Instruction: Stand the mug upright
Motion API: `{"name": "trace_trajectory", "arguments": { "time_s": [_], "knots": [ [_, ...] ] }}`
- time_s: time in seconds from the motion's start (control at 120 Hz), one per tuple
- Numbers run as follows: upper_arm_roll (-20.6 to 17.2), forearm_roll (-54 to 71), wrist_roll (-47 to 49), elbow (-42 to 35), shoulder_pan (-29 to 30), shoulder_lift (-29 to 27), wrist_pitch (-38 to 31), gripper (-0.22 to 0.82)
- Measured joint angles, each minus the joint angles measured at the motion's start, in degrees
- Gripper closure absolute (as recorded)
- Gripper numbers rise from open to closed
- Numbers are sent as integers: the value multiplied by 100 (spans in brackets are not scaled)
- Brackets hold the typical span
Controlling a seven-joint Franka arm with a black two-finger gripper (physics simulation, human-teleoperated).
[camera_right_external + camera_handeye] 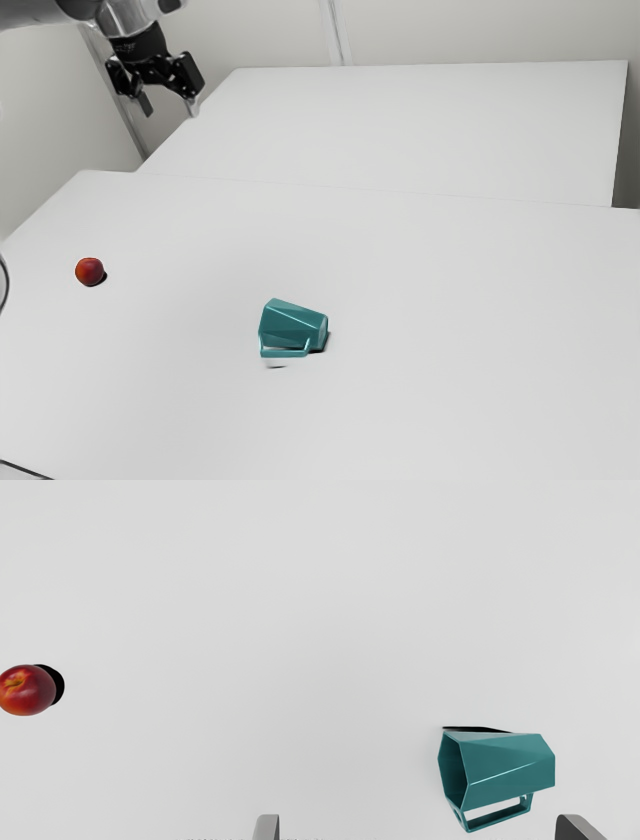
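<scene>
A teal faceted mug lies on its side on the white table, its handle toward the exterior view's bottom edge. In the wrist view the mug shows its open mouth turned to the side where the red fruit is, and its base faces the other way. My gripper hangs high over the table's far edge at the exterior view's upper left, well apart from the mug. The wrist view has the gripper with its two fingertips wide apart, holding nothing.
A red-orange fruit, round like a peach, rests on the white table toward the exterior view's left. It appears in the wrist view as well, the fruit lying well away from the mug. A second white surface adjoins behind.
</scene>
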State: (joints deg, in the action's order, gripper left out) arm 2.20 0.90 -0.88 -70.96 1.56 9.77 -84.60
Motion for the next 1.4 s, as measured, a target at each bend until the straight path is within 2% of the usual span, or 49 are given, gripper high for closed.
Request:
{"name": "trace_trajectory", "arguments": {
  "time_s": [0.092,0.133,0.217,0.325,0.442,0.567,0.742,0.942,1.183,1.4],
  "knots": [
    [-11,-176,14,-40,-19,-143,100,0],
    [5,-296,25,-314,-33,-253,82,0],
    [298,-994,-23,-1796,-102,-635,-336,0],
    [480,-2415,-338,-3432,106,-764,-1192,0],
    [614,-4119,-933,-4686,227,-796,-1996,0],
    [743,-5408,-1710,-5682,187,-769,-2536,0],
    [756,-6267,-2634,-6117,9,-697,-2935,0],
    [823,-6614,-3413,-6323,-57,-538,-3111,0],
    [843,-6864,-4067,-6359,-16,-380,-3196,0],
    [803,-6971,-4463,-6572,-15,-506,-3180,0]
  ]
}}
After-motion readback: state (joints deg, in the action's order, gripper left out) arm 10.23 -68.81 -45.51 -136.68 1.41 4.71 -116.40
